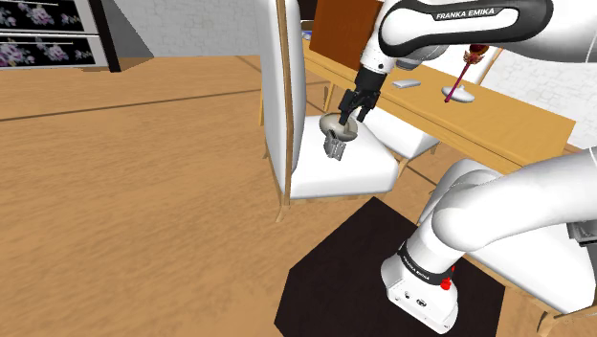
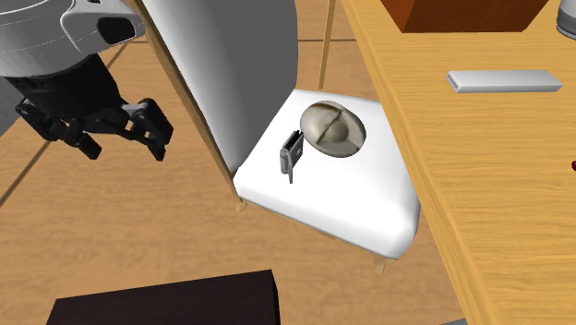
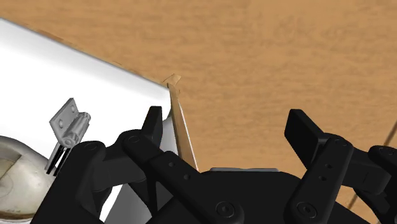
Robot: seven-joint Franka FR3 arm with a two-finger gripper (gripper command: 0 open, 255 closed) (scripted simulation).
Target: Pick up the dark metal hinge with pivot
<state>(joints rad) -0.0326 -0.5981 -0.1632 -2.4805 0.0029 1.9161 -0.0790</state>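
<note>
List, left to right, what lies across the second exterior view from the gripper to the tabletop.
Open black gripper → dark grey hinge on the white chair seat → round beige domed object → flat grey bar on the wooden table.

This is a dining room in a home. A long wooden dining table (image 1: pixel 521 129) stands on a warm wooden floor (image 1: pixel 134 153). A chair (image 1: pixel 356 174) with a white cushioned seat, a white back and slim wooden legs is drawn up beside it. On the tabletop are a red flower-like thing on a long stem, a flat grey remote-like slab (image 2: pixel 504 80) and a brown wooden box (image 2: pixel 462 14). At the far side of the room stands a dark cabinet (image 1: pixel 53 33) with flower-patterned fronts.
</note>
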